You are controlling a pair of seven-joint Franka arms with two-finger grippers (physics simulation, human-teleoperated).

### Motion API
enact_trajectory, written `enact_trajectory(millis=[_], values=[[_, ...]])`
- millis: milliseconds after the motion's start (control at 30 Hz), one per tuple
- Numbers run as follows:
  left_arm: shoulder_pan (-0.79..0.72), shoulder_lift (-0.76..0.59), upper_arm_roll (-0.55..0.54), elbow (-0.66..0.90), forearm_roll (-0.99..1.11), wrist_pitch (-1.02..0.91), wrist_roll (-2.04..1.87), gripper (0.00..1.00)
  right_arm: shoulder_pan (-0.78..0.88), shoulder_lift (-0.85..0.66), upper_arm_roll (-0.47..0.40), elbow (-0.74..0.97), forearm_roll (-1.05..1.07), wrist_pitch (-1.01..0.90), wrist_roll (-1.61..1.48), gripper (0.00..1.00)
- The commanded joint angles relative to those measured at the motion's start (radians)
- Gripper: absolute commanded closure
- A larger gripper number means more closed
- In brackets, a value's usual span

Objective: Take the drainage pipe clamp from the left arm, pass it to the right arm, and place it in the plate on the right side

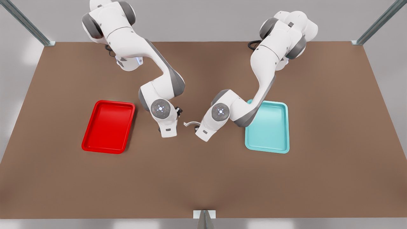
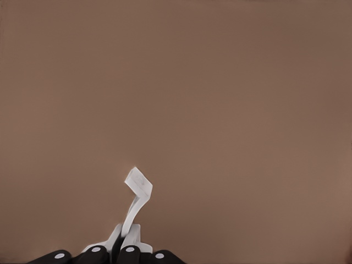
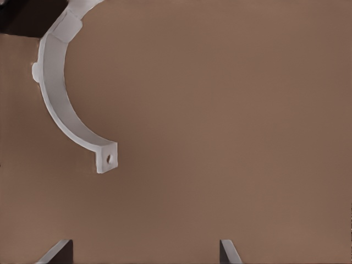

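I've got the drainage pipe clamp [image 1: 189,123] pinched in my left hand [image 2: 122,250] at picture centre, above the worktop [image 1: 203,178]. My right hand [image 3: 146,256] hangs just left of it, fingers wide, the clamp's free tab ahead of them. Red plate [image 1: 109,126] lies at left.

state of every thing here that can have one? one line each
small white half-ring drainage pipe clamp: held off the brown table, pinched at one end, free tab out.
left gripper: shut on the clamp, by the teal tray.
right gripper: open, holding nothing, facing the clamp, by the red tray.
glossy red rectangular tray: empty, flat on the table.
teal rectangular tray: empty, flat on the table.
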Motion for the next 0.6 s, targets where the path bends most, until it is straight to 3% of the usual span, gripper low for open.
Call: enact_trajectory(millis=[0,67,133,567], values=[[-0.001,0.001,-0.001,0.0,-0.062,0.026,-0.659,0.79,-0.008,-0.064,0.002,-0.078,0.014,0.23,-0.51,0.01],[-0.003,0.004,-0.002,0.0,-0.062,0.005,-0.573,0.79,-0.008,-0.158,0.002,-0.256,0.016,0.447,-0.564,0.01],[-0.007,0.004,-0.004,0.0,-0.062,0.006,-0.547,0.79,-0.008,-0.138,0.002,-0.267,0.016,0.532,-0.705,0.0],[-0.012,0.014,-0.012,-0.003,-0.061,0.042,-0.546,0.79,0.009,-0.075,0.011,-0.284,0.016,0.594,-0.998,0.02]])
